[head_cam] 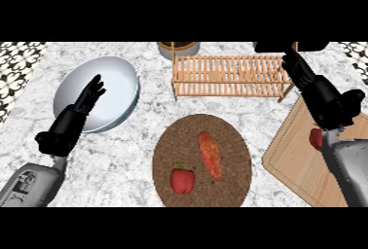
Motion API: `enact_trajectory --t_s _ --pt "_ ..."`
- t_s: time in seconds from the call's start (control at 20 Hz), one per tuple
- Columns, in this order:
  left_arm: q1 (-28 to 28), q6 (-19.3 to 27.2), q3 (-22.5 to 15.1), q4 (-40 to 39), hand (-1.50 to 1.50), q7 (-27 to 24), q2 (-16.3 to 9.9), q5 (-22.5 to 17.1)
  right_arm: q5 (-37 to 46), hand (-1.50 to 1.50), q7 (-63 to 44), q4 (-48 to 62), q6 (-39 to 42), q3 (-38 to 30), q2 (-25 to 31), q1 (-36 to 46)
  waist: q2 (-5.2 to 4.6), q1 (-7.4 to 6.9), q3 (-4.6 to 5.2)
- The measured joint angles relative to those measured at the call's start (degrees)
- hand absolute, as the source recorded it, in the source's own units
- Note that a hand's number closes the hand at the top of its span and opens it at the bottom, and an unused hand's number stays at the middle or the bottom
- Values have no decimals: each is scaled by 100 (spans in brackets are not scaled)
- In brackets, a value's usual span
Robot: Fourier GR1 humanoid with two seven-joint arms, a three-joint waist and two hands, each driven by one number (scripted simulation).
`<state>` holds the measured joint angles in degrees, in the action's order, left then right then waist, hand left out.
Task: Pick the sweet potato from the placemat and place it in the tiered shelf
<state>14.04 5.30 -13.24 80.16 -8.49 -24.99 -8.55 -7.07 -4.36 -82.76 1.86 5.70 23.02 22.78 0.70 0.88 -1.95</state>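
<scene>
Just counting what's sitting on this counter: one sweet potato (211,155) and one red bell pepper (182,179), both lying on the one round brown placemat (229,131). One wooden tiered shelf (230,76) is standing toward the back, and one pot-like container (177,48) is peeking in behind it, cut off at the edge. One big pale bowl (119,78) is sitting on the left. One wooden cutting board (295,155) is lying on the right, with one more red item (315,138) showing on it, mostly hidden, so I can't say what it is. Two hands are showing: left hand (84,103) and right hand (327,104).
</scene>
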Motion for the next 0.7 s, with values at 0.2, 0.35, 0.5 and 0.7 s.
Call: enact_trajectory --t_s 0.2,0.35,0.5,0.7 --pt "-298 92 194 -156 0 512 73 -256 -31 150 274 -118 -75 -269 75 -244 -37 -41 118" --pt "-658 214 428 -211 0 910 135 -568 299 150 387 -35 -181 -404 428 -486 -42 -44 123" --pt "-936 239 498 -350 0 1312 267 -836 616 -150 143 361 -487 -411 464 -870 -73 -50 141" --pt "-1003 318 529 -501 0 1779 463 -995 503 -150 609 562 -378 -483 282 -1412 -75 -53 168"
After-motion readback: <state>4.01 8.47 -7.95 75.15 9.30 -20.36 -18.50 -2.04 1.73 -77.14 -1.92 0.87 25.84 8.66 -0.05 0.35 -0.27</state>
